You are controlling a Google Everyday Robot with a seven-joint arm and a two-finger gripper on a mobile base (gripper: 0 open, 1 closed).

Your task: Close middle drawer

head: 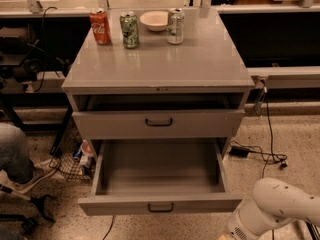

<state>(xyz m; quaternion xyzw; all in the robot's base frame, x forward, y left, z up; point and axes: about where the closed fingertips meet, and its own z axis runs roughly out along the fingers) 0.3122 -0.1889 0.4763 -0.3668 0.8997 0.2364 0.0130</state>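
Observation:
The middle drawer (160, 204) is pulled far out of the grey cabinet (160, 59); its flat front with a small black bar handle (161, 207) faces me and its inside is bare. The taller-fronted top drawer (159, 123) above it stands slightly out. The lowest drawer is hidden beneath the open one. My white arm (277, 209) reaches in at the bottom right, right of the drawer's front corner. My gripper hangs below the frame's bottom edge, out of view.
A red can (100, 27), two green cans (130, 29) (175, 26) and a white bowl (155, 20) stand at the back of the cabinet top. Cables (260, 156) lie on the floor at right. A wire basket (75, 161) and a chair base (30, 206) are at left.

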